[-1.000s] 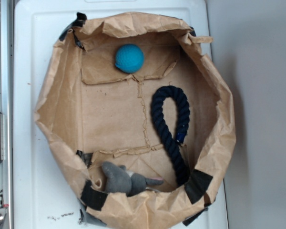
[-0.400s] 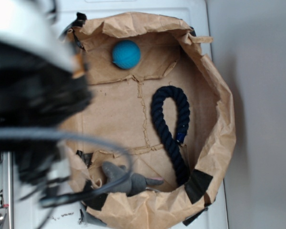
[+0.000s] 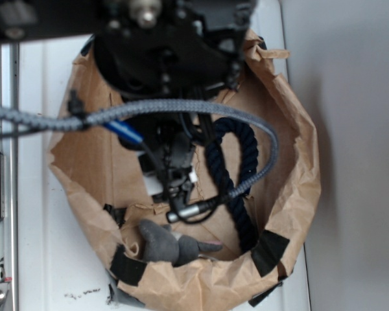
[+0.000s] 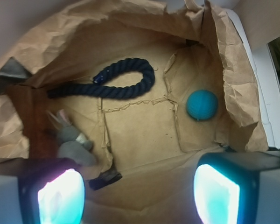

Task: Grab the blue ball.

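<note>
While the blue ball sits loose on the paper bag floor near the back wall, the gripper hangs above with jaws spread, empty. In the wrist view, ball lies ahead and toward the right finger, not centred. Navy rope well apart. Arm points down into the bag.

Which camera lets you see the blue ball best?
The wrist view. There the blue ball sits in plain sight on the paper bag's floor, ahead of the open claw. In the exterior view, the robot arm covers the ball completely.
</note>
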`<state>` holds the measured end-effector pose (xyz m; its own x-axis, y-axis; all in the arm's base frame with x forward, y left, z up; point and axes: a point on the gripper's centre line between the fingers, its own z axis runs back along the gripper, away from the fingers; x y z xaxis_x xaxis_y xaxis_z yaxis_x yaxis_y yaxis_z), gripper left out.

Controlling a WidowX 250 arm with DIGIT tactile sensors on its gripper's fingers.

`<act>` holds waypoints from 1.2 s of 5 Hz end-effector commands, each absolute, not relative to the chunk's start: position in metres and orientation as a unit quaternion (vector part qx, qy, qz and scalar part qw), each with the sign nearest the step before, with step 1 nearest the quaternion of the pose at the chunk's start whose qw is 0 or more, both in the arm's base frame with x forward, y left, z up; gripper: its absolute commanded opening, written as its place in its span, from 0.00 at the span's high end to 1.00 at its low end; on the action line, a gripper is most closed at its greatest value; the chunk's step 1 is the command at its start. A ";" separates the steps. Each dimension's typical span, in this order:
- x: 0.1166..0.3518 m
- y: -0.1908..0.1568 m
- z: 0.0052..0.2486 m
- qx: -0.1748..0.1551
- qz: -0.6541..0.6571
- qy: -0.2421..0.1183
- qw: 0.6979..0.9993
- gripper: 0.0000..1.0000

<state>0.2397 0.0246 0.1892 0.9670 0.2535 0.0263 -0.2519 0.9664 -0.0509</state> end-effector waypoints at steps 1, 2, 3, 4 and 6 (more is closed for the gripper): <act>0.243 0.032 0.204 -0.023 0.136 -0.046 0.989 0.00; 0.267 0.034 0.180 -0.016 0.258 -0.067 0.964 0.00; 0.278 0.036 0.164 -0.008 0.375 -0.088 0.923 0.00; 0.287 0.039 0.143 0.037 0.484 -0.109 0.868 0.00; 0.287 0.039 0.143 0.037 0.484 -0.109 0.868 0.00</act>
<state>0.2888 0.0342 0.1311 0.5228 0.8285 0.2006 -0.8449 0.5349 -0.0069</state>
